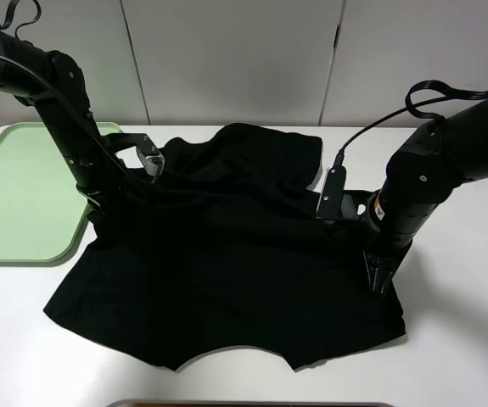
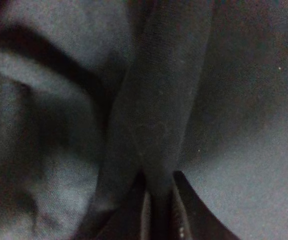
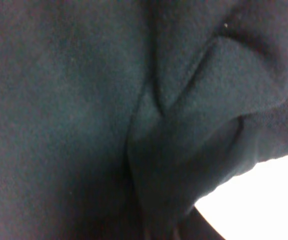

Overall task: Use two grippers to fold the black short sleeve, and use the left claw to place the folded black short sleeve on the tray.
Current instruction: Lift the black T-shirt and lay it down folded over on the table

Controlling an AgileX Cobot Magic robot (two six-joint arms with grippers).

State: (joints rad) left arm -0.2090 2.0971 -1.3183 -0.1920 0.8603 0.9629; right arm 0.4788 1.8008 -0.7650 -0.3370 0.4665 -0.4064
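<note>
White tabletop (image 1: 456,356) carries everything, and the black shirt (image 1: 227,263) sprawls across its middle, mostly spread out with some rumpling at the far end. The mint tray (image 1: 14,186) waits on the left, with the shirt's left edge just beside its near corner. The left claw (image 1: 98,212) is down on the shirt's left side, and the right claw (image 1: 378,275) is on its right edge. In the left wrist view, the fingers (image 2: 194,220) are clenched on a raised ridge of cloth. In the right wrist view, a fold bunches down into that claw's fingers, and they are clamped tight too. This looks like the first fold, with both grips taken. The next move calls for lifting both sides together, evenly, and carrying them over without letting the cloth slip.
</note>
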